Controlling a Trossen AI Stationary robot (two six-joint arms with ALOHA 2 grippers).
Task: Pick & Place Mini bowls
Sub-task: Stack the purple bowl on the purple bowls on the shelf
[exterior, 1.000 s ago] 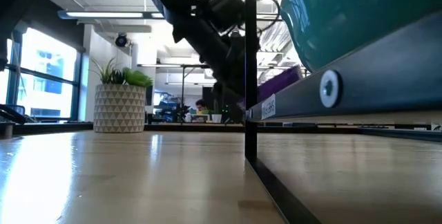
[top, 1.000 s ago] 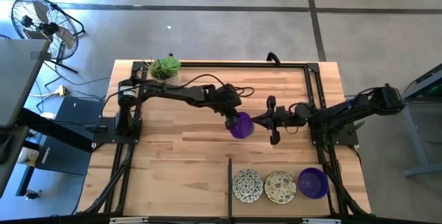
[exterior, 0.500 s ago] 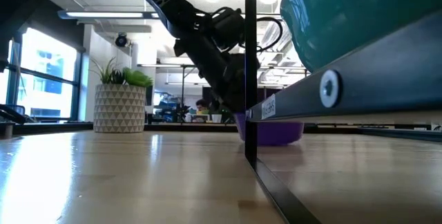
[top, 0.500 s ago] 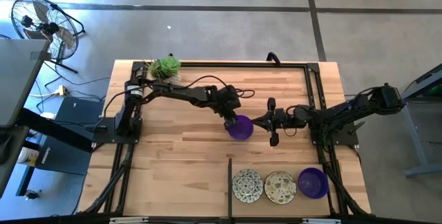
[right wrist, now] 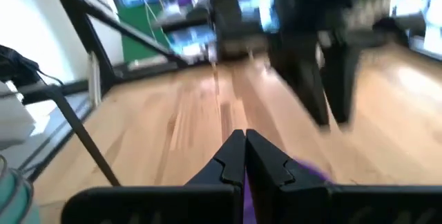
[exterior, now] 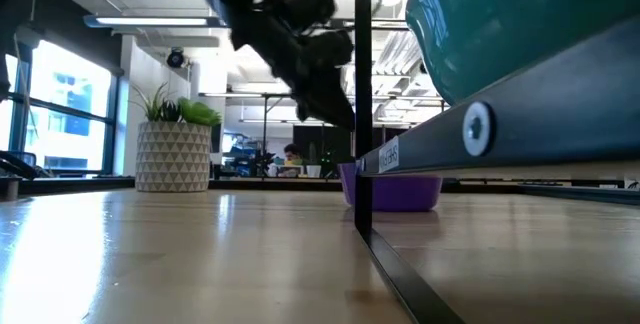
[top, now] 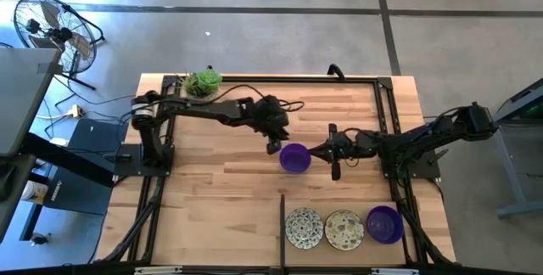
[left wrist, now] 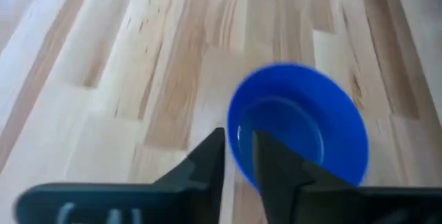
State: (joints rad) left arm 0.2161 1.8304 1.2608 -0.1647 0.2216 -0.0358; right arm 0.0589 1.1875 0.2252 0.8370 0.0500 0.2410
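Purple mini bowl (top: 294, 158) sits flat on the bench (top: 221, 182), between both tools. Left tool (top: 272, 146) is just above its rim, fingers a bit apart, holding nothing, prob. just let go. Right tool (top: 325, 150) pressed together, tip well higher than bowl.

A potted plant (top: 202, 82) stands at the table's (top: 221, 182) far corner; a fan (top: 53, 30) sits on the floor.
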